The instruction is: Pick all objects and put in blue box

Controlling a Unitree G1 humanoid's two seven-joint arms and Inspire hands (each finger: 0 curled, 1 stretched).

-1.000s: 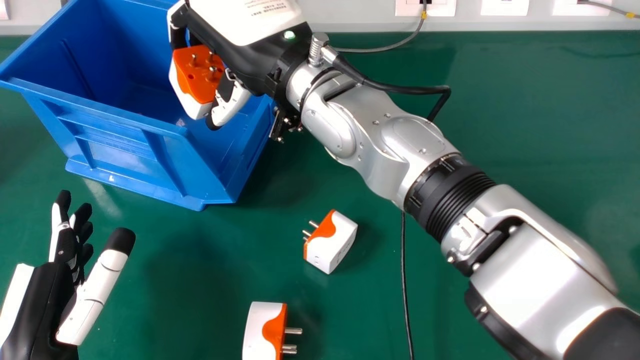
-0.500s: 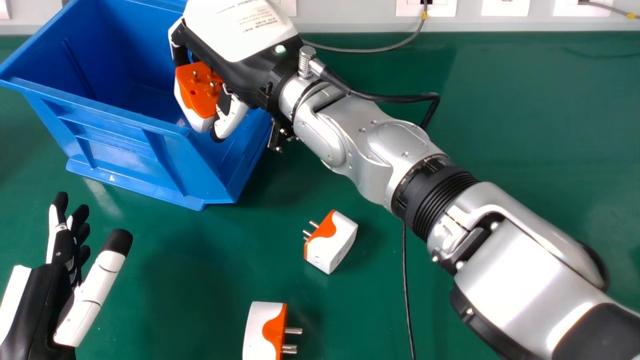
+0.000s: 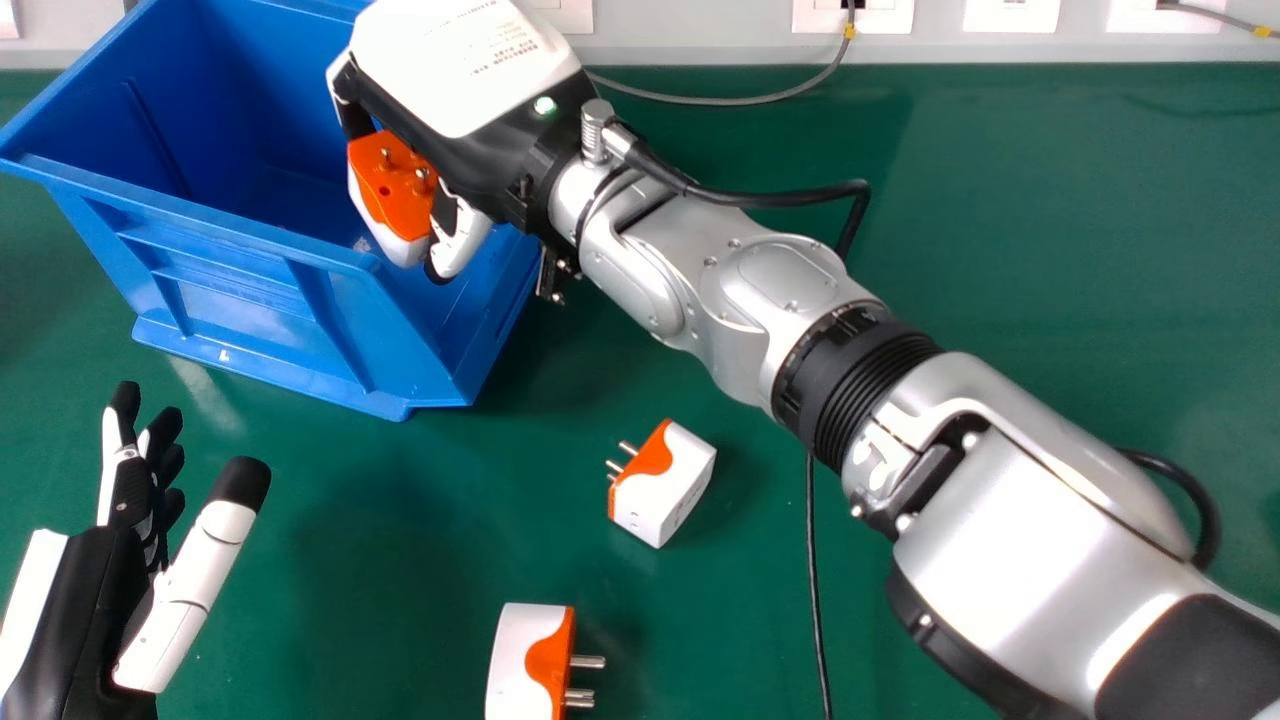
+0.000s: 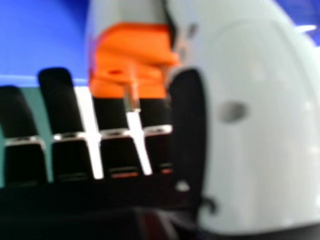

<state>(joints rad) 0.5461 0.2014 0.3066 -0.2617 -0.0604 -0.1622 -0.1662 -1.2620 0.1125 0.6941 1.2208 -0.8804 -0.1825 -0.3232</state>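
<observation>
Over the right part of the blue box (image 3: 250, 245) is my right hand (image 3: 450, 70) in the head view, its fingers and thumb curled round an orange and white plug adapter (image 3: 393, 190). In the right hand view the same adapter (image 4: 132, 50) is held between the fingers and thumb of my right hand (image 4: 260, 115). Two more adapters lie on the table: one (image 3: 665, 485) right of the box with its pins to the left, another (image 3: 520, 660) at the bottom edge with pins to the right. My left hand (image 3: 110, 580) stays open at the lower left, in front of the box.
The silver right forearm (image 3: 740, 290) crosses the green table (image 3: 1050, 220) diagonally from the lower right. A black cable (image 3: 815, 600) runs down the table beside the two loose adapters. Behind are wall sockets (image 3: 870, 15) and a grey cable (image 3: 740, 98).
My right hand, with the adapter in it, has come down slightly in the head view, then shifted a little left. The right forearm has moved left and down too.
</observation>
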